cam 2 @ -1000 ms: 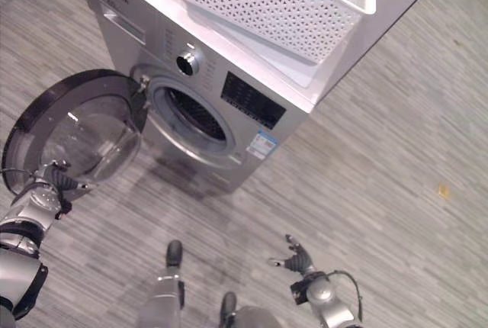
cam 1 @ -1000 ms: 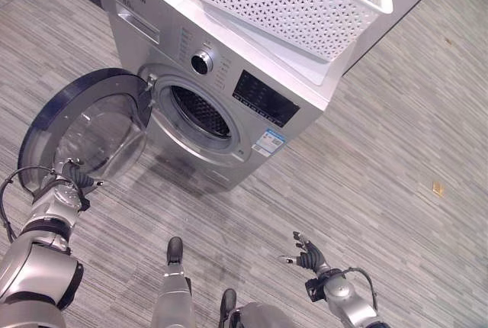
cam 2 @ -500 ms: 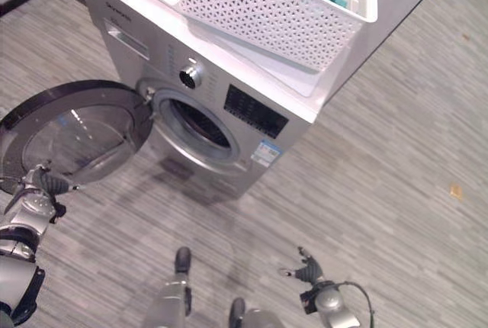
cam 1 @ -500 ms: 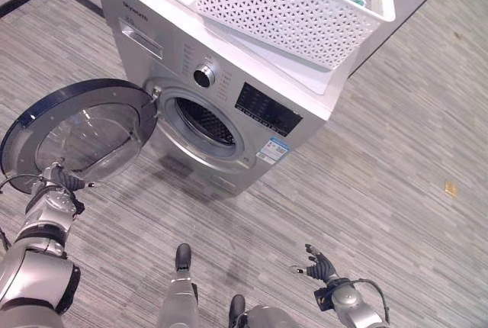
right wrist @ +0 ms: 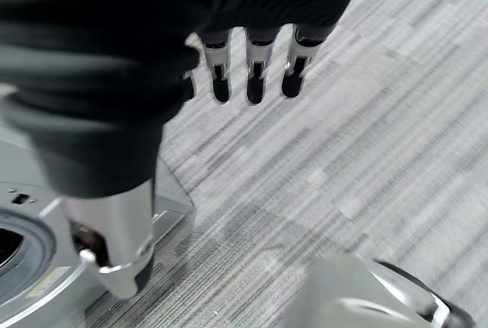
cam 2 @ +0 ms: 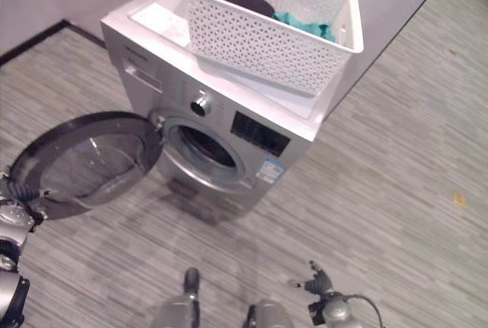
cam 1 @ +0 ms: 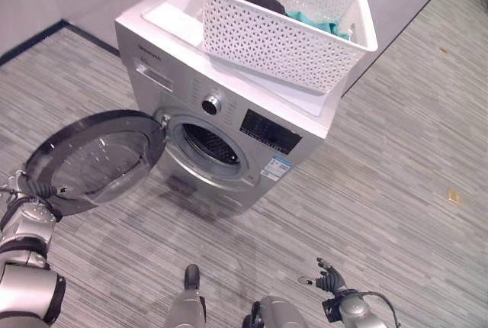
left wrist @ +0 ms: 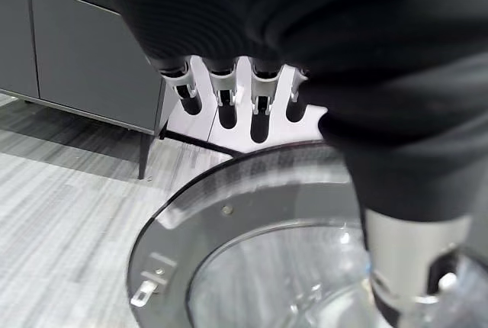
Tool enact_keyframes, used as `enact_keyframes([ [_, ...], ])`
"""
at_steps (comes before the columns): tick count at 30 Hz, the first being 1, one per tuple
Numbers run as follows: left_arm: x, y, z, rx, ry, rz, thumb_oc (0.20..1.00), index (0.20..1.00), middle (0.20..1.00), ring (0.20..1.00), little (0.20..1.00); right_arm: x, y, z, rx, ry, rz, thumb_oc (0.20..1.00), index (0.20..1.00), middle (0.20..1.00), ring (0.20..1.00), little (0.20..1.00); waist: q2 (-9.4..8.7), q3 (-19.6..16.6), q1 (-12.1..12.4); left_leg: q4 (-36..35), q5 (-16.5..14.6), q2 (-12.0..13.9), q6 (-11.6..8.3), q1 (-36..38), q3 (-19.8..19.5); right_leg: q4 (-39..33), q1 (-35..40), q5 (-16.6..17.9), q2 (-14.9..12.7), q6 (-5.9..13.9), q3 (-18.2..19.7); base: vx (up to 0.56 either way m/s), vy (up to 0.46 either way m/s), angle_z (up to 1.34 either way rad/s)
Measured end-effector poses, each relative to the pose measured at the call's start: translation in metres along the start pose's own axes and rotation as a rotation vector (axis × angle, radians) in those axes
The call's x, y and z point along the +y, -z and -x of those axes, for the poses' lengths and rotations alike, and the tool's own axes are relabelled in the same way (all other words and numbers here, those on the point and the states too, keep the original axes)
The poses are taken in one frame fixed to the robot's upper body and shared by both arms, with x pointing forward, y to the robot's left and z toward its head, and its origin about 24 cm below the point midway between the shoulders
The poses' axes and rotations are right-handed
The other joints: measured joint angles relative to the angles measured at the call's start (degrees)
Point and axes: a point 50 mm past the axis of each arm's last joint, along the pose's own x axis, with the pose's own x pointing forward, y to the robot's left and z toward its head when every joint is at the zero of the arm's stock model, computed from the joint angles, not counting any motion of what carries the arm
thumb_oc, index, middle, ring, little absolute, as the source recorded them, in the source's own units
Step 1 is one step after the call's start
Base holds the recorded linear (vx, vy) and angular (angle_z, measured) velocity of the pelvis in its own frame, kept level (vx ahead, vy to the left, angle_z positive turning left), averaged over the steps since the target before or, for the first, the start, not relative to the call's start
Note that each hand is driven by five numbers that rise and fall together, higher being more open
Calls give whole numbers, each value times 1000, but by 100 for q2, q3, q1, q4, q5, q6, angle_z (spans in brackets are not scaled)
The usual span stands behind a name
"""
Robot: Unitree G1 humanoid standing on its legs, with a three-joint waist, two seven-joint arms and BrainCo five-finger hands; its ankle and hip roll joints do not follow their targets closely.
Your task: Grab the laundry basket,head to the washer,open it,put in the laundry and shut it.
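Beside the left hand (cam 1: 17,207), in the left eye view, the washer door (cam 1: 95,160) now lies swung further back than a second ago, fully exposing the drum opening (cam 1: 208,145); opening appears complete, so loading comes next. Farther from that hand, the laundry basket (cam 1: 284,27) sits on the washer (cam 1: 221,133), clothes inside. In the right eye view, the right hand (cam 2: 319,286) hangs low, fingers relaxed, well apart from the washer. In the left wrist view, straight fingers (left wrist: 223,99) hover over the door rim; contact cannot be told. In the right wrist view, straight fingers (right wrist: 255,76) grasp nothing.
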Motion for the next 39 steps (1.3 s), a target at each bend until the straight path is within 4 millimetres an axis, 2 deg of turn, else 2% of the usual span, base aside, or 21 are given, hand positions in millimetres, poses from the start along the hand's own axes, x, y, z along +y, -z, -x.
enact_keyframes([
  [1,-18,0,6,-9,40,11,1000,1000,1000,1000,1000,-6,6,-1,34,25,-20,1000,1000,1000,1000,1000,167,86,-27,-61,8,-3,6,129,-108,-538,-32,-163,145,-39,-22,182,-24,16],
  [3,-51,11,23,-16,136,18,1000,1000,1000,1000,1000,-11,18,1,82,50,-34,1000,1000,1000,1000,1000,332,170,-73,-265,84,-94,-59,459,-162,-1960,45,-89,290,35,8,228,-53,26],
  [6,-85,17,45,-19,224,77,1000,1000,1000,1000,1000,-14,34,4,150,78,-52,1000,1000,1000,1000,1000,320,151,-204,-255,-62,-327,-17,630,-429,-2838,-202,266,386,251,244,127,-35,51],
  [9,-123,39,77,33,340,86,1000,1000,1000,1000,1000,-13,40,6,179,90,-106,1000,1000,1000,1000,1000,261,138,-182,-314,-120,-550,31,854,-704,-3252,-625,743,403,216,546,193,-79,56],
  [11,-161,45,109,93,463,126,1000,1000,1000,1000,1000,-17,50,8,227,117,-151,1000,1000,1000,1000,1000,351,175,-222,-141,-261,-616,21,930,-1137,-3859,-462,955,458,272,1320,149,-87,106],
  [14,-182,79,141,231,550,105,1000,1000,1000,1000,1000,-9,49,6,243,104,-182,1000,1000,1000,1000,1000,197,132,-169,-190,-428,-657,-239,1187,-1617,-3509,-284,1012,423,230,1602,151,-137,99],
  [15,-189,91,155,287,579,114,1000,1000,1000,1000,1000,-6,50,6,255,98,-187,1000,1000,1000,1000,1000,140,85,-157,-171,-580,-596,-341,1271,-1860,-3349,-191,1241,455,136,1476,194,-198,103],
  [18,-201,106,183,361,639,137,1000,1000,1000,1000,1000,-8,35,-2,232,102,-196,1000,1000,1000,1000,1000,214,38,-59,-180,-737,-193,-563,1416,-1975,-3212,-175,1266,694,117,864,234,-252,47],
  [19,-208,109,196,389,670,160,1000,1000,1000,1000,1000,-11,26,-6,196,108,-199,1000,1000,1000,1000,1000,276,9,-52,-197,-911,92,-554,1454,-2132,-3263,-3,1245,890,89,643,162,-211,34],
  [20,-212,106,200,391,692,181,1000,1000,1000,1000,1000,-12,27,-5,192,112,-203,1000,1000,1000,1000,1000,237,-72,-92,-198,-952,161,-564,1442,-2168,-3364,36,1213,929,37,460,94,-130,45],
  [21,-215,102,202,379,709,196,1000,1000,1000,1000,1000,-12,26,-5,190,116,-203,1000,1000,1000,1000,1000,144,-108,-75,-143,-922,167,-614,1438,-2100,-3389,49,1206,960,26,451,18,-30,39],
  [23,-211,97,193,354,697,214,1000,1000,1000,1000,1000,-14,26,-5,183,134,-211,1000,1000,1000,1000,1000,-20,-202,-59,90,-906,-143,-631,1463,-1981,-3464,92,1191,990,-2,460,21,-59,18],
  [24,-211,96,192,346,696,219,1000,1000,1000,1000,1000,-16,29,-4,190,141,-214,1000,1000,1000,1000,1000,-5,-243,-84,108,-916,-283,-615,1470,-1921,-3472,93,1193,1018,-6,454,32,-89,38],
  [26,-211,80,184,295,681,284,1000,1000,1000,1000,1000,-14,32,-2,196,138,-218,1000,1000,1000,1000,1000,-58,-261,-148,-258,-921,-235,-537,1550,-1765,-3502,-19,1189,1085,-1,455,36,-78,14],
  [27,-213,81,188,301,692,286,1000,1000,1000,1000,1000,-15,27,-4,183,140,-234,1000,1000,1000,1000,1000,84,-205,-163,-305,-870,-96,-544,1541,-1730,-3382,-50,1143,1120,-143,307,31,-50,-22],
  [28,-216,82,193,306,704,286,1000,1000,1000,1000,1000,-13,30,-3,192,138,-243,1000,1000,1000,1000,1000,134,-203,-168,-349,-852,0,-574,1570,-1660,-2944,-210,1148,1148,-571,307,31,-38,-2],
  [29,-216,86,196,319,708,283,1000,1000,1000,1000,1000,-13,37,0,213,143,-263,1000,1000,1000,1000,1000,186,-249,-184,-403,-863,67,-629,1600,-1647,-2377,-323,964,1070,-634,342,24,-14,5],
  [30,-216,94,201,346,713,283,1000,1000,1000,1000,1000,-12,46,4,240,152,-287,1000,1000,1000,1000,1000,85,-348,-172,-415,-917,1,-682,1665,-1637,-2435,-205,782,866,-526,344,25,-14,-11],
  [32,-216,100,206,380,716,296,1000,1000,1000,1000,1000,-13,49,5,249,176,-335,1000,1000,1000,1000,1000,233,-373,-155,-373,-950,150,-712,1662,-1654,-2750,-55,813,1079,-612,350,18,-7,-12],
  [36,-216,91,201,344,707,330,1000,1000,1000,1000,1000,-16,50,5,255,193,-335,1000,1000,1000,1000,1000,429,-320,-161,-416,-912,281,-766,1749,-1625,-3349,239,1251,1271,-768,416,11,2,-16],
  [39,-216,81,197,314,701,375,1000,1000,1000,1000,1000,-20,44,2,233,198,-334,1000,1000,1000,1000,1000,488,-284,-155,-445,-912,263,-772,1798,-1460,-3598,334,1408,1293,-707,561,-1,8,-29],
])
